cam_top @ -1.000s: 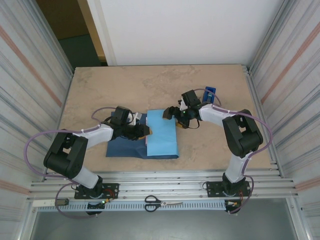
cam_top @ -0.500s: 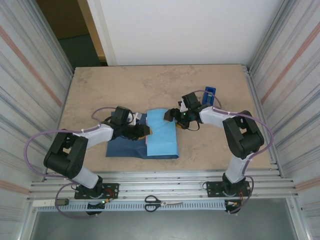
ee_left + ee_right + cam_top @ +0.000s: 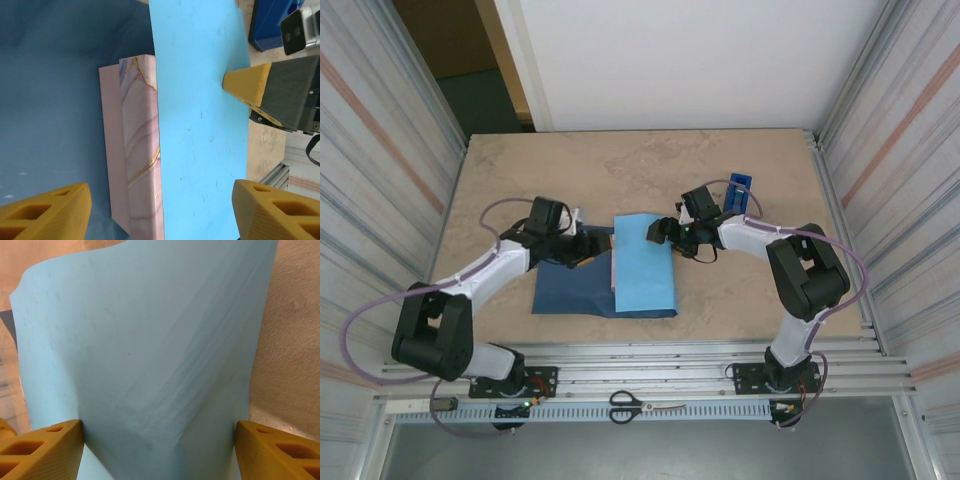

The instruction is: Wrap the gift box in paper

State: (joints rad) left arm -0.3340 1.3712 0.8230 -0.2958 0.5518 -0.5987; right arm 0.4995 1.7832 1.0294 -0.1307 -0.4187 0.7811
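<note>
Left gripper (image 3: 160, 200) hangs open over the work, its fingers spread wide and touching nothing, with the box (image 3: 137, 145) and the folded flap below the gap. I read that as standing clear while the other arm minds the fold.

Right gripper (image 3: 157, 440) sits at the flap's far end, jaws wide, with the pale sheet filling the space between them and meeting both fingers. I can't tell whether it squeezes the covered box through the sheet or merely straddles it. In the left wrist view, one of its fingers rests on the flap's edge. My guess is that it pins the fold so the sheet doesn't spring back.

The paper (image 3: 645, 270) lies toward the near edge of the tabletop (image 3: 620, 180), roughly midway between the left and right edges. Its navy face lies flat on the left. Its right part is folded over the box, pale side up. The box lies on the navy part with one long side tucked under that flap, and its left strip and side wall are bare.

So one fold is laid, and the navy half is not yet brought over. The left arm is well placed to take that loose edge.

The tape dispenser (image 3: 739, 190) waits nearer the right edge, just beyond the right arm, within easy reach for sealing.
</note>
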